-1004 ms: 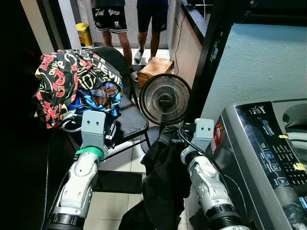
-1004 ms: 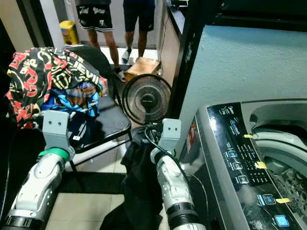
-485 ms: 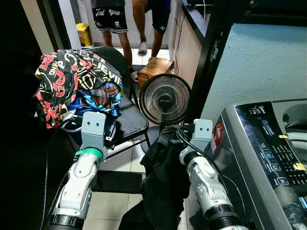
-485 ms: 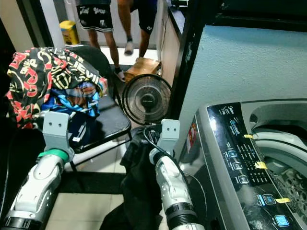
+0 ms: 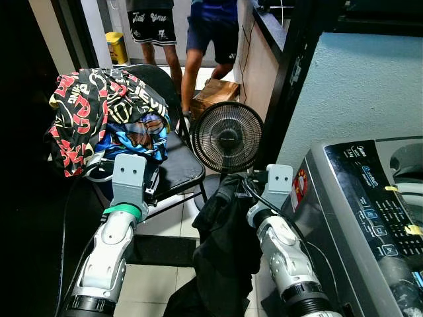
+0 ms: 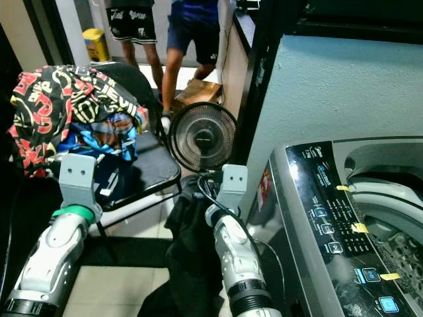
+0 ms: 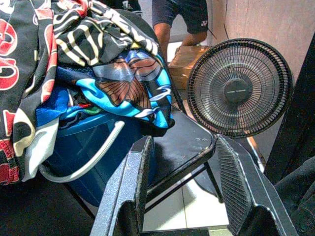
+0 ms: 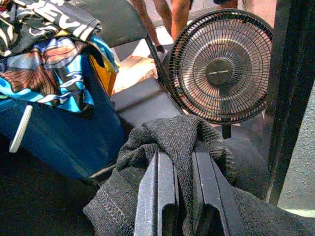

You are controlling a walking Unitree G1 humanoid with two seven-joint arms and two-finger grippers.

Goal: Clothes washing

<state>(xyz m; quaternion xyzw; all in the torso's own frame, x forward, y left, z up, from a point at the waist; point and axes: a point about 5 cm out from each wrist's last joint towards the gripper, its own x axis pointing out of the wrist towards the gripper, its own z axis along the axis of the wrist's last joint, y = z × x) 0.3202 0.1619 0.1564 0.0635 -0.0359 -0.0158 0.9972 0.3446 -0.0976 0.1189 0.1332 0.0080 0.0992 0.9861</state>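
At the lower centre of the head views, the right gripper [image 8: 177,194] has its two black fingers closed on a fold of a dark grey knitted garment [image 5: 225,251], which hangs free above the tiled floor, presumably lifted clear for carrying to the grey top-loading washing machine [image 6: 330,218] at the right edge. The left gripper [image 7: 184,191] is spread wide and holds nothing, facing the blue plastic basket [image 7: 93,147] heaped with patterned clothes on a black chair [image 5: 182,168] at upper left. A round black fan [image 5: 227,137] stands between.

Sharp frames, bright doorway, deep left shadow
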